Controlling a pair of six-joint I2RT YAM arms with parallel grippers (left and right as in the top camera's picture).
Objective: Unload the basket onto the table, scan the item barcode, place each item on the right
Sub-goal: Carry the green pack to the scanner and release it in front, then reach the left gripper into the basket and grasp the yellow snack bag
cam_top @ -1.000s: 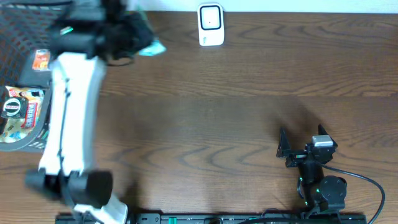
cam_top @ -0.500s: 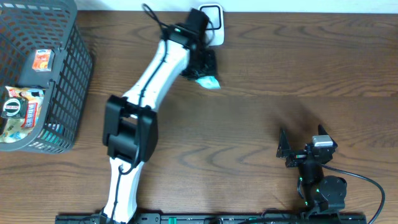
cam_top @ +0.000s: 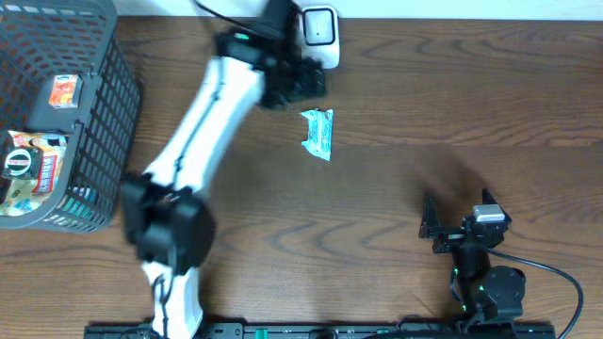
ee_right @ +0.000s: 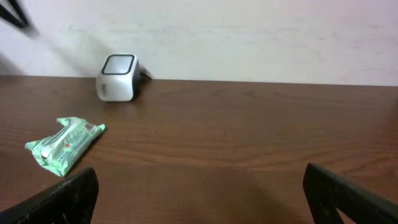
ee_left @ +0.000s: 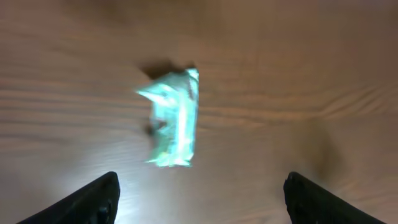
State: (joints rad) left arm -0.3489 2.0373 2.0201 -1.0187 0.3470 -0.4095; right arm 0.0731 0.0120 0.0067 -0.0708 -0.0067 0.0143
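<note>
Desk (cam_top: 443,104) of dark wood, seen from above and from both wrists. A green foil packet (cam_top: 317,133) lies flat on the bare wood, touching neither arm, a short way in front of the white barcode scanner (cam_top: 319,36) that stands at the desk's far edge. The left end effector (cam_top: 300,83) hangs over the wood between scanner and packet, slightly to one side of both. Its fingers (ee_left: 93,202) are spread wide and grip nothing, and in the wrist view the packet rests on the desk beyond the gap, clear of both fingers. The right end effector (cam_top: 459,224) sits well apart near the desk's front right, likewise spread wide and empty, and its camera faces the packet and scanner. A grey plastic basket (cam_top: 113,104) at the far left corner holds a small orange box (cam_top: 62,91) and other packaged goods (cam_top: 28,169).
</note>
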